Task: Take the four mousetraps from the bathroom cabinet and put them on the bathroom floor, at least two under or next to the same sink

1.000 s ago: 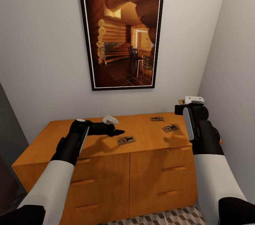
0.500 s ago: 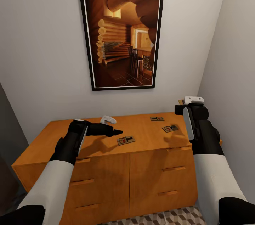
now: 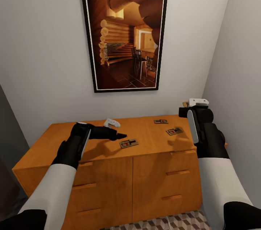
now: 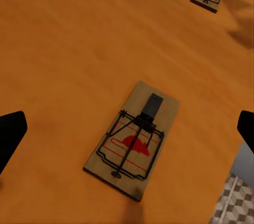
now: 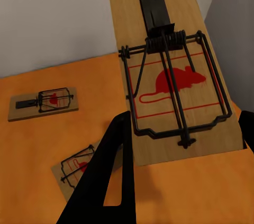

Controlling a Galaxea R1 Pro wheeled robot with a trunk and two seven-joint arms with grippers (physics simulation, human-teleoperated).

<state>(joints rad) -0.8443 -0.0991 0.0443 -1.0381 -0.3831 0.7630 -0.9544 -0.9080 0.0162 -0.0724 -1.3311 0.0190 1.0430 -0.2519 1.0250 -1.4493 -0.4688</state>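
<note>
1. My left pincer [image 3: 121, 136], fingers spread wide and released, hovers over the low orange-brown wooden cabinet [image 3: 108, 172] at centre frame in the head view.
2. Below it, one flat wooden mousetrap with a black wire spring and red mouse print [image 4: 133, 138] lies on the cabinet top, untouched.
3. My right pincer [image 3: 194, 104], at right of the head view, is clenched on a second wooden mousetrap [image 5: 169, 70], held above the cabinet.
4. Two more wooden mousetraps [image 3: 174, 131] [image 3: 161, 121] rest on the top's right half.
5. Cube-patterned floor tiles [image 3: 170, 222] show at lower frame.
</note>
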